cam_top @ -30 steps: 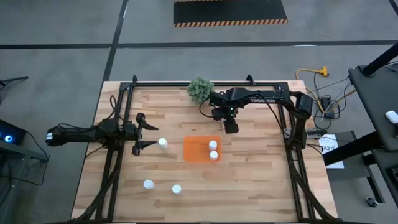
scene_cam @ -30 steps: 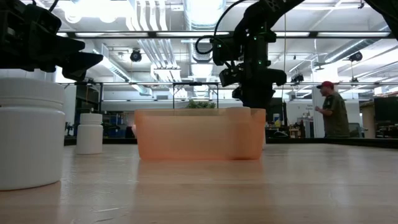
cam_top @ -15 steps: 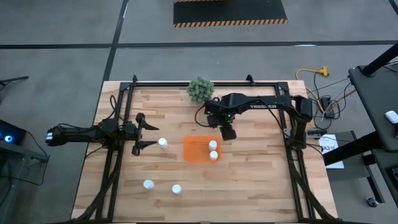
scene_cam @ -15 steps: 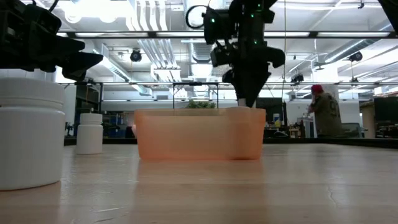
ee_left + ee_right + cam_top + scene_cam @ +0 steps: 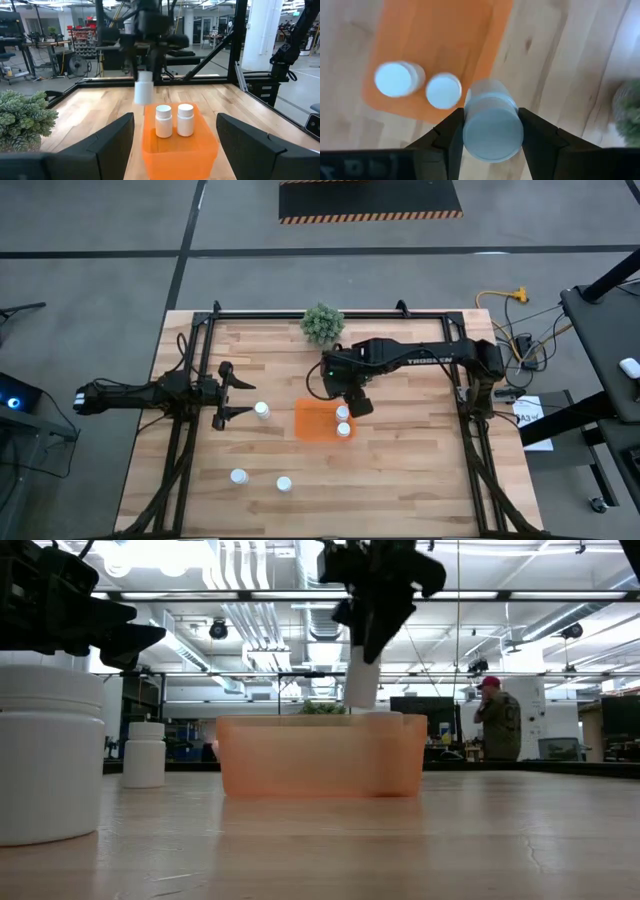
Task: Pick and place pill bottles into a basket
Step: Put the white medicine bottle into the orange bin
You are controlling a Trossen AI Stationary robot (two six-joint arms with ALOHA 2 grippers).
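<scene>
The orange tray (image 5: pixel 318 422) lies mid-table with two white pill bottles (image 5: pixel 343 421) standing in its right part; they also show in the left wrist view (image 5: pixel 174 120). My right gripper (image 5: pixel 352 402) is shut on a third bottle (image 5: pixel 361 680) above the tray's far right edge. My left gripper (image 5: pixel 235 395) is open and empty, left of the tray, beside a bottle (image 5: pixel 261 411) that stands on the table. Two more bottles (image 5: pixel 238 476) (image 5: pixel 284 484) stand near the front edge. My right gripper pinches the bottle's two opposite sides (image 5: pixel 492 127) between its two fingers (image 5: pixel 449 136), at its upper part. The fingers come from above, pointing down. The bottle hangs below them, slightly tilted, lifted clear above the tray's rim (image 5: pixel 320 720).
A small green plant (image 5: pixel 321 323) stands at the far edge behind the tray. Black frame rails run along the table's left, right and far sides. A person (image 5: pixel 495 720) stands in the room beyond the table.
My right gripper has carried its bottle from the far side toward the table's near and left edges, to a place over the tray's far right edge. In the low view the bottle now shows clear above the tray's rim. The left arm has kept still.
</scene>
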